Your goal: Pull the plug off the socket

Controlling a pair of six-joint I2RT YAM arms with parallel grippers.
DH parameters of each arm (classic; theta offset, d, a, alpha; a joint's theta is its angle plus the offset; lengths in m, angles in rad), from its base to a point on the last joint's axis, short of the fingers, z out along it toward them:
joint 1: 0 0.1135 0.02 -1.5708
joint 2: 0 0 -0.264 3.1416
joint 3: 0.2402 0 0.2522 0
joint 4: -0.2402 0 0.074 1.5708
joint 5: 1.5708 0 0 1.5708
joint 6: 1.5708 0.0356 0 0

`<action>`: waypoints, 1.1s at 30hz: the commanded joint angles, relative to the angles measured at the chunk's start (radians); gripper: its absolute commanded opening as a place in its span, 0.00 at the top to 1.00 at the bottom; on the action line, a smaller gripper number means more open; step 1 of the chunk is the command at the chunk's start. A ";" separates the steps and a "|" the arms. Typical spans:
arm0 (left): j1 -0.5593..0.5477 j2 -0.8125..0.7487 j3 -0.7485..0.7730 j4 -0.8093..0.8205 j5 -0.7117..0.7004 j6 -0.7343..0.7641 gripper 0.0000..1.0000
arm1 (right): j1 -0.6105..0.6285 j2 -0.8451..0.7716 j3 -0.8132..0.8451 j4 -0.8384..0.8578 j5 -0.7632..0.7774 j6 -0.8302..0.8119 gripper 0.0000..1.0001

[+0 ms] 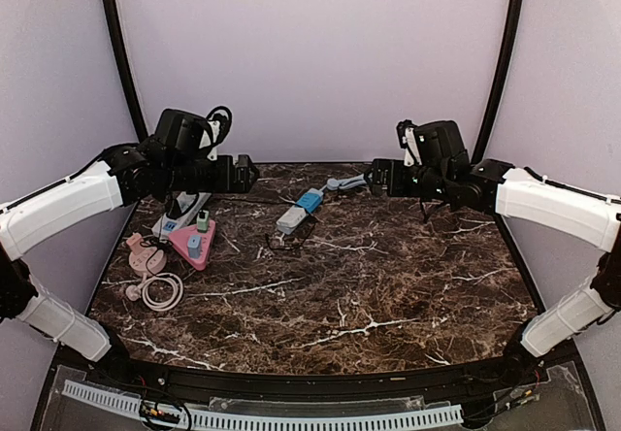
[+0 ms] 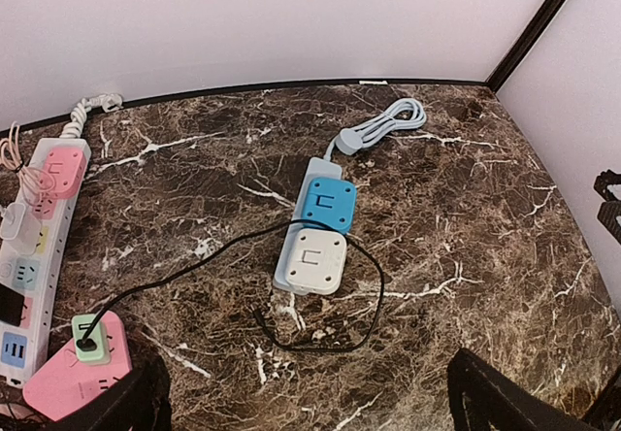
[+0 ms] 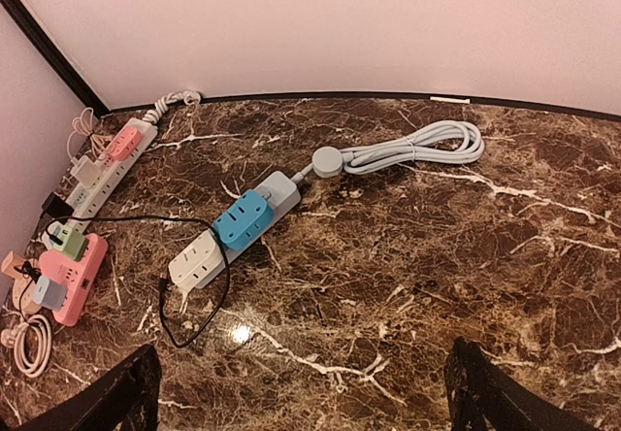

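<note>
Both empty: left hand and right hand hang wide open, away from the blue plug.

Left of the grey strip, the long white strip runs off the left wrist picture's edge — its outer side is lost. Nearer and left of the grey strip, the pink triangular socket is clipped by the bottom edge and by a finger of the left gripper. Far left of the grey strip in the right wrist view, a pale pink piece is cut off — too little shows to name it.
</note>
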 commanded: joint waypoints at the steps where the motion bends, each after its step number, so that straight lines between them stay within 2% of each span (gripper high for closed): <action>1: -0.005 -0.024 -0.022 0.016 -0.008 -0.014 0.01 | -0.006 0.009 0.034 0.009 -0.016 0.002 0.02; 7: -0.005 -0.028 -0.032 0.006 -0.004 -0.028 0.01 | -0.009 0.058 0.074 -0.027 -0.055 0.005 0.01; 14: -0.004 -0.029 -0.053 -0.001 -0.001 -0.065 0.01 | -0.015 0.172 0.157 -0.033 -0.186 0.002 0.01; 20: -0.004 -0.007 -0.049 -0.032 -0.003 -0.090 0.01 | -0.020 0.359 0.312 -0.067 -0.317 0.019 0.01; 27: -0.001 -0.011 -0.065 -0.082 -0.007 -0.125 0.01 | -0.032 0.564 0.471 -0.063 -0.386 0.092 0.02; 33: 0.005 -0.045 -0.096 -0.117 0.000 -0.142 0.01 | -0.046 0.693 0.542 -0.011 -0.496 0.146 0.10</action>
